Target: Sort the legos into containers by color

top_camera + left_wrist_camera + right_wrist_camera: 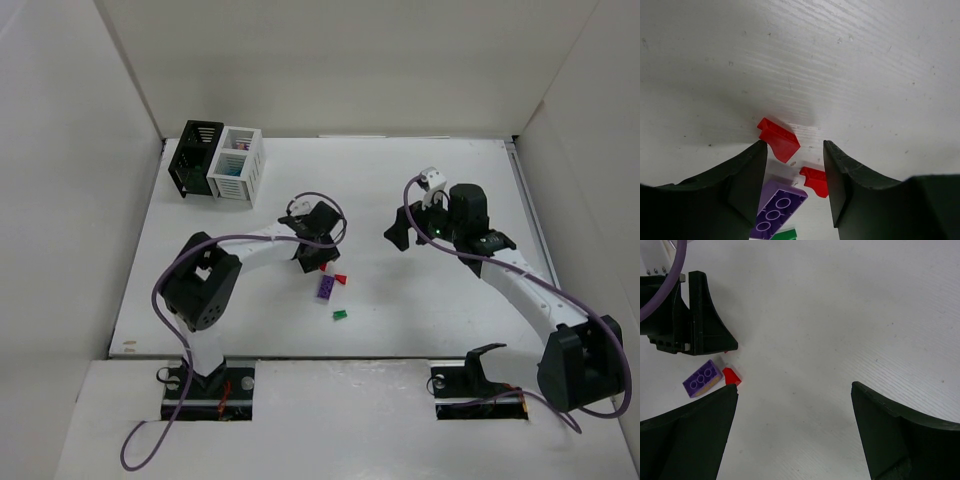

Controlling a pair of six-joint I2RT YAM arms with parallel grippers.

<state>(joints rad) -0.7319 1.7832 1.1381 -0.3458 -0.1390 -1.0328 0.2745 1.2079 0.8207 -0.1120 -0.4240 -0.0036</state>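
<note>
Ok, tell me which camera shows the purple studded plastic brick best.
Right wrist: the purple studded plastic brick lies in full view, hollow underside visible. Left wrist shows it bigger but partly hidden by a gripper finger. Top shows a tiny purple speck.

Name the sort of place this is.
Probably a robotics lab cell: white panel walls box in a table, left arm and right arm bolted at its near edge, a purple lego brick, black bin and white bin on it.

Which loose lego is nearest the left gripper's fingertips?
The larger red wedge, lying just at the tips of the left gripper. The smaller red piece, purple brick and green piece sit further back toward the wrist.
</note>
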